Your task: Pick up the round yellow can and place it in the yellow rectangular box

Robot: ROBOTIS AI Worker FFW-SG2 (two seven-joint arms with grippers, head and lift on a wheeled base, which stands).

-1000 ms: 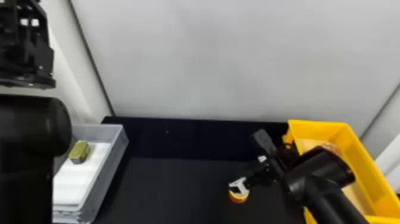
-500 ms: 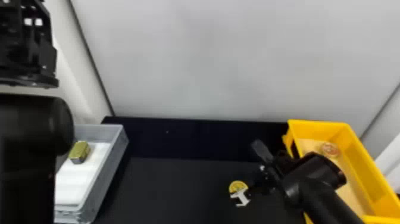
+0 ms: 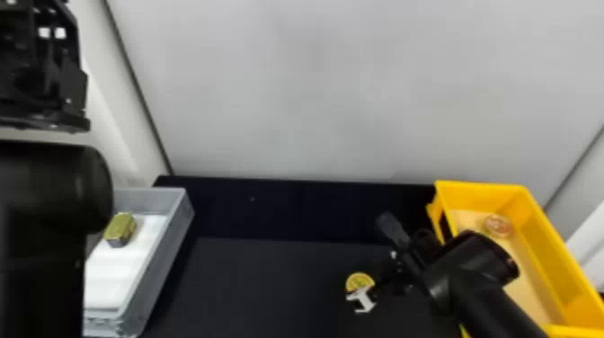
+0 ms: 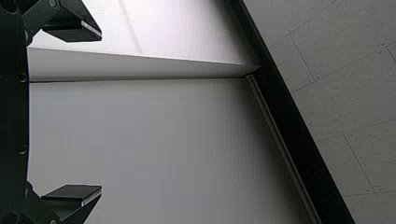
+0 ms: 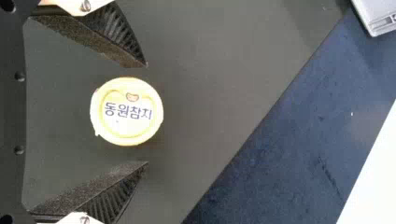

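Observation:
The round yellow can (image 3: 358, 282) stands on the black table, its yellow lid up, beside my right gripper (image 3: 381, 279). In the right wrist view, the can (image 5: 127, 112) lies between the spread fingers of my right gripper (image 5: 147, 115), with a gap to each. The yellow rectangular box (image 3: 546, 251) is at the right, partly covered by my right forearm. My left gripper (image 3: 45, 76) is parked high at the left; in the left wrist view, the left gripper (image 4: 101, 113) is open and holds nothing.
A grey tray (image 3: 168, 265) at the left holds a greenish-gold block (image 3: 120, 229) on a white sheet (image 3: 114, 269). A round, clear orange-tinted item (image 3: 498, 225) lies inside the yellow box. A pale wall (image 3: 314, 90) rises behind the table.
My right gripper has shifted toward the table's near side, uncovering more of the can's lid, and its wrist has uncovered the round item in the box. The left arm has shifted slightly right.

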